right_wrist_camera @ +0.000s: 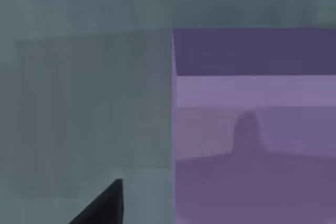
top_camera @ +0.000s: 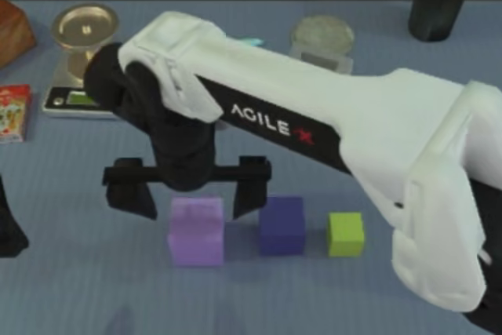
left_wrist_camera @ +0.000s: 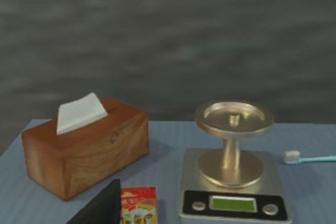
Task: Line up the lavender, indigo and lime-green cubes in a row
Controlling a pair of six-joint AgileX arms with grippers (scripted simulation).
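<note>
Lavender (top_camera: pixel 195 231) is a plain matte cube w/ flat faces, prob light and stiff, not fragile afaict. Matte sides shouldn't be slippery, so best bet is pinching two opposite flat sides around mid-height, square on, so it doesn't twist.

Where stuff sits in the top view: lavender is lower centre-left of frame on the desk (top_camera: pixel 78 272), indigo (top_camera: pixel 281 225) just beside it to the right w/ a small gap, lime-green cube (top_camera: pixel 346 233) just right of that. All three look pretty much in a row already.

Right claw (top_camera: pixel 188 198) is spread wide, hanging right over the back edge of the lavender; one finger is off to its left, the other comes down in the gap btw lavender and indigo. Can't tell if either touches. Right wrist view has the lavender big in the lower right, so it's close.

Left claw (top_camera: pixel 8 233) is parked at the left edge; can't tell its state.
</note>
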